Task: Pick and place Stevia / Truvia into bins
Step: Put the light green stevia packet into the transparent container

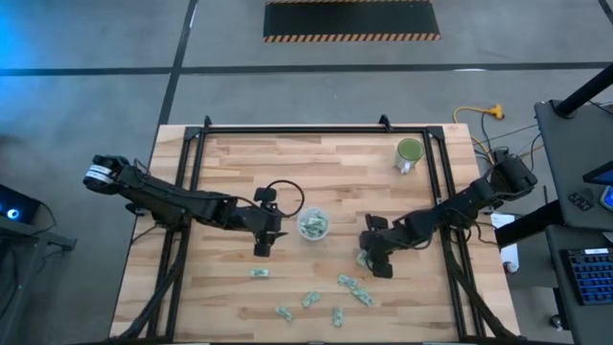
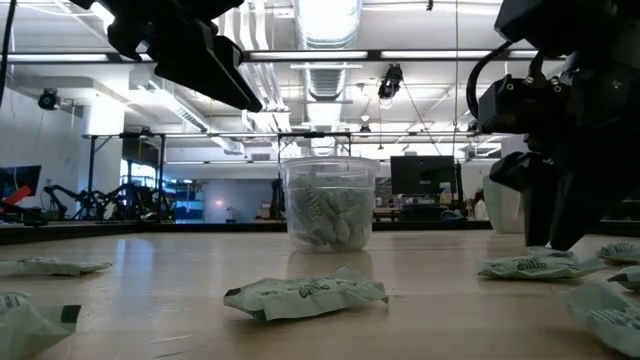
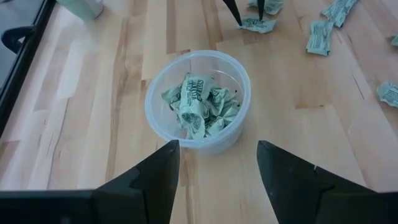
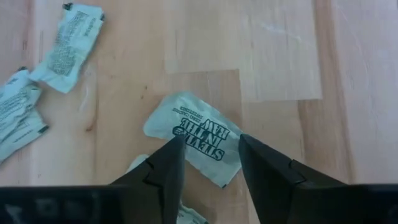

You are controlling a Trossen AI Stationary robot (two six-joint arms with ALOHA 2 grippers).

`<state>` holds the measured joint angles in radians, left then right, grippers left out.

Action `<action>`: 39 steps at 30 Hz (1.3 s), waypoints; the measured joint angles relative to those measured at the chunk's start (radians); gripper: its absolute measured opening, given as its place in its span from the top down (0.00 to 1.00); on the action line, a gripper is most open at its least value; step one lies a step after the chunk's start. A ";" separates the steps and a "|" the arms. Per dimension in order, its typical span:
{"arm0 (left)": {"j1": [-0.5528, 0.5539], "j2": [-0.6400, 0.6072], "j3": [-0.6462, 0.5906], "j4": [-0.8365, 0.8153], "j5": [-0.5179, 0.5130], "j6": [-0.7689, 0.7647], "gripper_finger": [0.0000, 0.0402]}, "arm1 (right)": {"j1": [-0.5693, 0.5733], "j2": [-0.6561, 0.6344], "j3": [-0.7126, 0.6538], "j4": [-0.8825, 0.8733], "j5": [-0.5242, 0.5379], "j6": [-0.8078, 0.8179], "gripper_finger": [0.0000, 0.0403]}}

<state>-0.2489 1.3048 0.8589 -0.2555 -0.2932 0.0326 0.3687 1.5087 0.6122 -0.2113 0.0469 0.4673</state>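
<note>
The bin (image 1: 313, 226), a small round clear cup, stands at mid-table with several crumpled Stevia packets (image 3: 200, 106) inside. My left gripper (image 3: 217, 146) hangs open just left of it, above the table. More pale green packets (image 1: 347, 281) lie flat along the near part of the table. My right gripper (image 4: 211, 140) is open and points steeply down right of the bin. Its two fingertips are low over one flat Stevia packet (image 4: 199, 140), one at each side of its middle. My right gripper comes at the flat packet (image 3: 255, 25) from above, its open fingers standing over the printed face. The packet lies flat on the wood. Whether the fingertips (image 4: 176, 144) touch the paper or the table, I cannot tell.
A green mug (image 1: 410, 153) stands at the far right. A black cable loop (image 1: 287, 196) lies just beyond the left gripper. Loose packets (image 1: 309, 299) are scattered near the front edge, one (image 2: 305, 295) close to the low camera. The black frame rails (image 1: 196, 172) run along the table's sides.
</note>
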 joint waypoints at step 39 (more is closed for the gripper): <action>0.000 0.001 -0.002 -0.017 0.001 0.001 0.51 | -0.121 -0.063 0.010 -0.161 0.331 0.143 0.98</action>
<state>-0.2489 1.3056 0.8566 -0.2726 -0.2924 0.0338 0.2477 1.4453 0.6221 -0.3727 0.3783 0.6102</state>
